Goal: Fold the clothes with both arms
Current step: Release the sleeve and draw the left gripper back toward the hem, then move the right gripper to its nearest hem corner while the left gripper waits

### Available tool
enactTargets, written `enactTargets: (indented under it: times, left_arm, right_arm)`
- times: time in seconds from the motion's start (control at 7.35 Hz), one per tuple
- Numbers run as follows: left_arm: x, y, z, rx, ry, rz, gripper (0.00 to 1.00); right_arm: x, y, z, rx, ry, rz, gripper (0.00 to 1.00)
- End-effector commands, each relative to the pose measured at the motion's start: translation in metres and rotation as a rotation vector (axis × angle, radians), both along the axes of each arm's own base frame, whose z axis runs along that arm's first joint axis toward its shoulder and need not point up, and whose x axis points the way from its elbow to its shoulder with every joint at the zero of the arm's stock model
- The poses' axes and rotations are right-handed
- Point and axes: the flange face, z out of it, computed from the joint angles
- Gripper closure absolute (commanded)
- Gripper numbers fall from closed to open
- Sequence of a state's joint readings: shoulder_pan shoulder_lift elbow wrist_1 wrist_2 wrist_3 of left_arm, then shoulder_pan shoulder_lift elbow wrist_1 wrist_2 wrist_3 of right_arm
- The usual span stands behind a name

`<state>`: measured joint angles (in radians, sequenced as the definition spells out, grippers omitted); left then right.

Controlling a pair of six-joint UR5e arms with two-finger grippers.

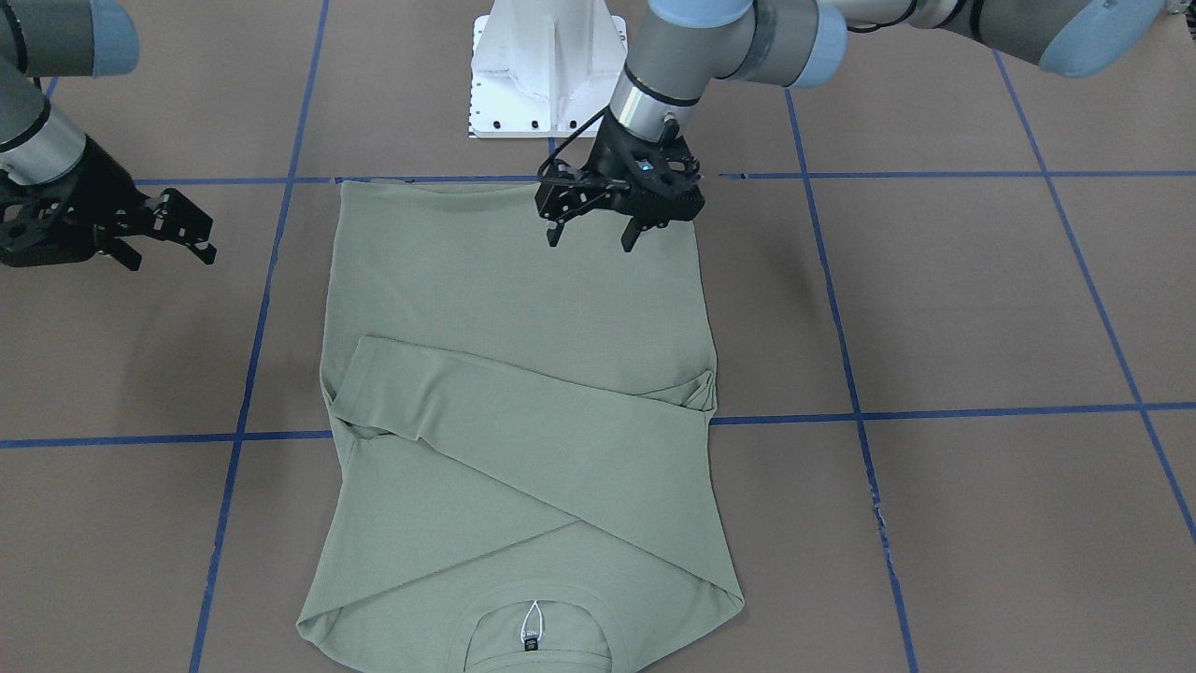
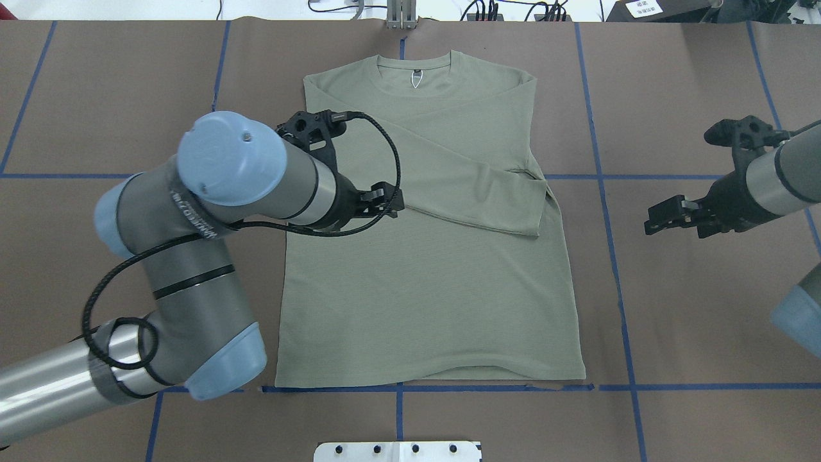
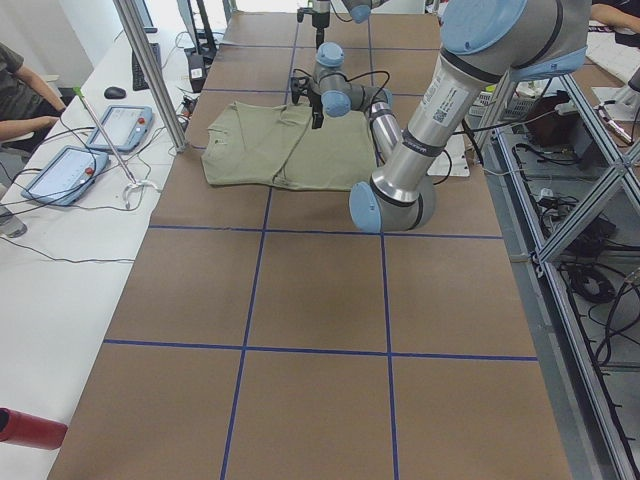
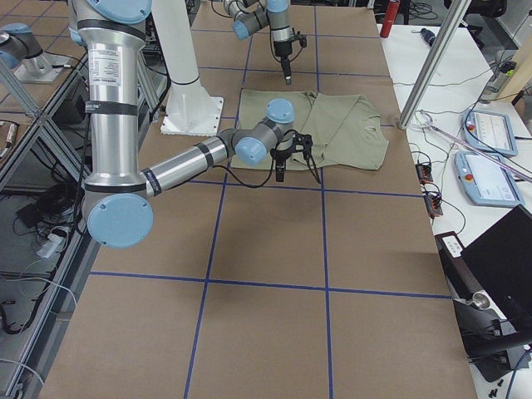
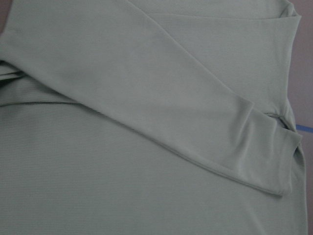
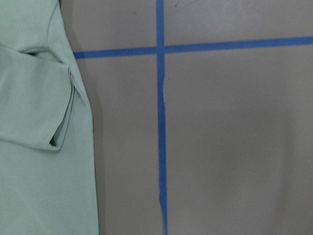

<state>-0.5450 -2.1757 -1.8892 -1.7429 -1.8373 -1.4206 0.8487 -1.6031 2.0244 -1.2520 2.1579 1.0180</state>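
In the front-facing view, the right arm (image 1: 37, 131) enters at the upper left edge. The right claw (image 1: 168, 254) hangs over the bare counter (image 1: 112, 355), left of the shirt and apart from it. Its fingers are spread wide with nothing between them.

The shirt (image 1: 523, 308) lies flat at frame centre, with the hem toward the top and the collar at the bottom edge. The neck label (image 1: 531, 641) is visible there. Both sleeves are folded across the body. The upper sleeve (image 1: 523, 421) runs diagonally from centre left to lower right. The cuff (image 1: 701, 388) of the lower sleeve shows at the shirt's right edge.

The left claw (image 1: 592, 238) sits above the hem end, upper centre, spread wide and empty. The left arm (image 1: 729, 37) enters from the upper right.
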Motion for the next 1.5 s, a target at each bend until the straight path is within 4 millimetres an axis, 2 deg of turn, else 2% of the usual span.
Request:
enactTargets:
  times: [0.0, 0.14, 0.41, 0.54, 0.68, 0.82, 0.95, 1.36]
  left_arm:
    - [-0.037, 0.021, 0.021, 0.006, -0.017, 0.004, 0.01]
    - [-0.044, 0.027, 0.029, 0.005, -0.031, 0.006, 0.01]
    - [-0.05, 0.036, 0.026, 0.001, -0.051, 0.016, 0.01]
    - [-0.05, 0.036, 0.026, 0.001, -0.052, 0.016, 0.01]
    - [-0.05, 0.036, 0.026, 0.001, -0.052, 0.016, 0.01]
    - [-0.05, 0.036, 0.026, 0.001, -0.052, 0.016, 0.01]
    - [-0.05, 0.036, 0.026, 0.002, -0.052, 0.015, 0.01]
    - [-0.05, 0.036, 0.025, 0.002, -0.05, 0.016, 0.01]
  right_arm:
    - [-0.059, 0.058, -0.025, -0.036, 0.003, 0.021, 0.0]
    - [-0.088, 0.088, -0.036, -0.041, 0.009, 0.038, 0.0]
    - [-0.143, 0.143, -0.039, -0.034, 0.035, 0.045, 0.0]
    - [-0.158, 0.156, -0.044, -0.035, 0.03, 0.046, 0.0]
    - [-0.17, 0.161, -0.035, -0.04, 0.048, 0.03, 0.0]
    - [-0.19, 0.156, -0.037, -0.042, 0.049, 0.024, 0.0]
    - [-0.197, 0.154, -0.035, -0.045, 0.054, 0.023, 0.01]
    - [-0.189, 0.154, -0.012, -0.058, 0.1, 0.029, 0.01]
